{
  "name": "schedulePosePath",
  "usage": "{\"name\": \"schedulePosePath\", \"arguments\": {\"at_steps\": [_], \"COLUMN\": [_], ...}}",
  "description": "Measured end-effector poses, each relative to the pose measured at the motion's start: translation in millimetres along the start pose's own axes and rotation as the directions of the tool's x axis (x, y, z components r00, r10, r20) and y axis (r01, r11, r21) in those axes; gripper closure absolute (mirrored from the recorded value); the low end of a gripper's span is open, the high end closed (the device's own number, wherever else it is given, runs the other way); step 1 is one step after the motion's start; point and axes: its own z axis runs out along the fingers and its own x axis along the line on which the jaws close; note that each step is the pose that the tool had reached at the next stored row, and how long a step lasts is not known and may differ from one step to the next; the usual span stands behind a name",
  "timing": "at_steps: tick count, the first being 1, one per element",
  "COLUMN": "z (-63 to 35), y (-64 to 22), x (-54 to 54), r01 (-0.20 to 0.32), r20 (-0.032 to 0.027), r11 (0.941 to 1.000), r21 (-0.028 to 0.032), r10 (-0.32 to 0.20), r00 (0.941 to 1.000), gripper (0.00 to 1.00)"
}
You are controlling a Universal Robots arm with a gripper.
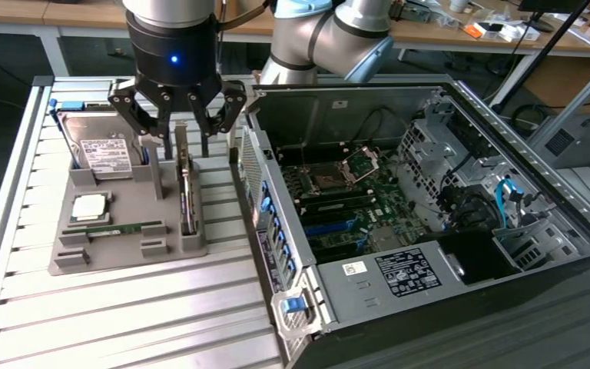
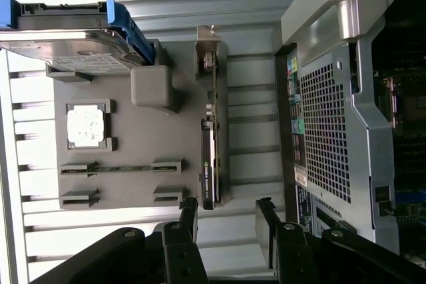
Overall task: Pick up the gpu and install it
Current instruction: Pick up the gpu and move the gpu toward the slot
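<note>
Just below the black three-linked pincer (image 1: 182, 137), the gpu (image 1: 185, 188), a thin green circuit card with a black cooler, stands on edge in a grey moulded holder (image 1: 120, 257). The jaws are spread wide and empty, with a finger on each side. The card's long axis runs across their closing line.

Green-and-black gpu (image 2: 212, 151), grey tray (image 1: 120, 250), silver hard drive (image 1: 105, 154) with white label, black tool (image 1: 181, 138).
</note>
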Motion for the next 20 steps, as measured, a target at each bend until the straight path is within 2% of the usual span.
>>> {"name": "schedulePosePath", "arguments": {"at_steps": [2, 20], "z": [3.3, 6.9], "y": [-0.1, -0.3], "x": [0.1, 0.2], "r01": [0.0, 0.0], "r20": [0.0, 0.0], "r11": [1.0, 1.0], "r21": [0.0, 0.0], "r10": [0.0, 0.0], "r00": [1.0, 1.0], "gripper": [0.52, 0.52]}}
